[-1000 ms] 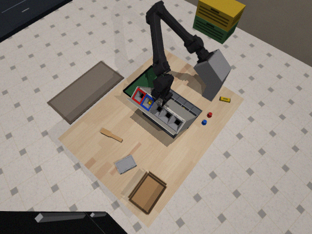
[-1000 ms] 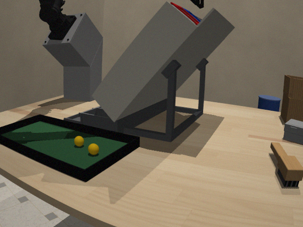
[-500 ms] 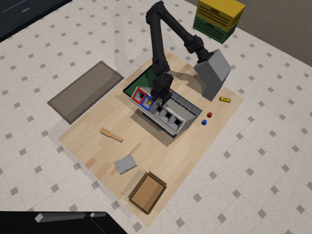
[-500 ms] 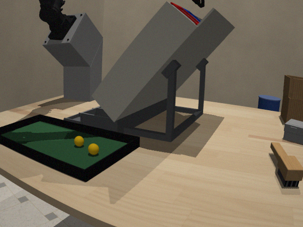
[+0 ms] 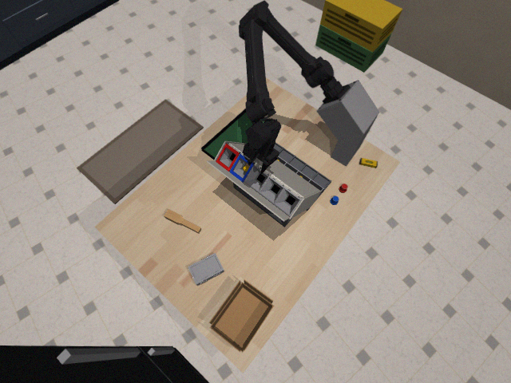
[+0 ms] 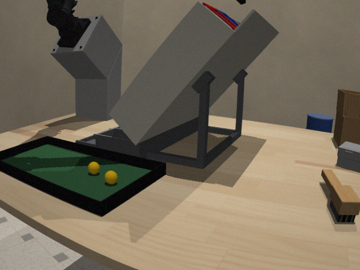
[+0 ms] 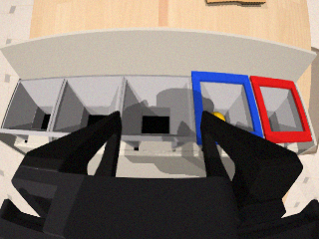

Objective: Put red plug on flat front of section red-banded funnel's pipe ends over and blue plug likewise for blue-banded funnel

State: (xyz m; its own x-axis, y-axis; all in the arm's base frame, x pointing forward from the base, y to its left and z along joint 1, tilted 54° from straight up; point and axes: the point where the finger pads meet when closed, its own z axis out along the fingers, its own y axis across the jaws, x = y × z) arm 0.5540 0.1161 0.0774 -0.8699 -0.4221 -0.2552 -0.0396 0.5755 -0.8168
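Observation:
My gripper is open and empty, hanging close above the row of funnels on top of the tilted grey machine. A yellow marble lies inside the blue-banded funnel, partly hidden behind my right finger. The red-banded funnel beside it looks empty. Two more yellow marbles lie in the green tray. The red plug and blue plug stand on the table beyond the machine's far end. The catch sections run along the machine's low side.
The grey arm pedestal stands behind the machine. A wooden brush, a small grey box and a cardboard box lie on the table. A small yellow block lies near the pedestal.

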